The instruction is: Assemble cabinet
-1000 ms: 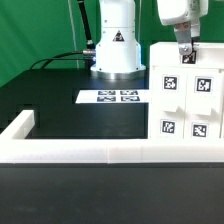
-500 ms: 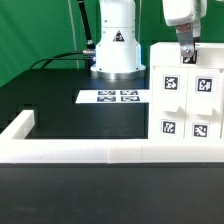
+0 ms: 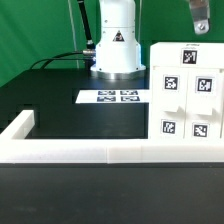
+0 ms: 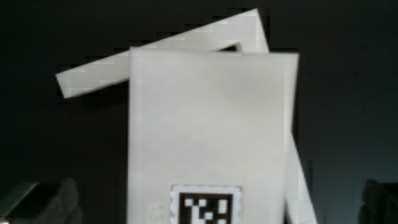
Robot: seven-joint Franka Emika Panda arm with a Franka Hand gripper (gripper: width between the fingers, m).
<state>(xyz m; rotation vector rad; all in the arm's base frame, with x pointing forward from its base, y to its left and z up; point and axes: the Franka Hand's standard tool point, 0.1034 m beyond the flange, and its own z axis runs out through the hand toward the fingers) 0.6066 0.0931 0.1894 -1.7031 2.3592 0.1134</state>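
Note:
The white cabinet (image 3: 185,100) stands at the exterior view's right, against the border rail, with several black-and-white tags on its front faces and one on top. My gripper (image 3: 204,18) is high above its top edge, mostly cut off by the frame, touching nothing. In the wrist view I look down on the cabinet (image 4: 205,120), a tall white face with a tag near my gripper (image 4: 217,203). A dark fingertip (image 4: 57,200) shows on each side of it, spread wide. The gripper is open and empty.
The marker board (image 3: 108,97) lies flat on the black table in front of the robot base (image 3: 115,45). A long low white border rail (image 3: 90,151) runs along the front, with a raised corner at the left (image 3: 20,124). A green curtain hangs behind.
My gripper has risen up and to the right from just above the cabinet's top tag to the upper edge of the exterior view. The cabinet has not moved.

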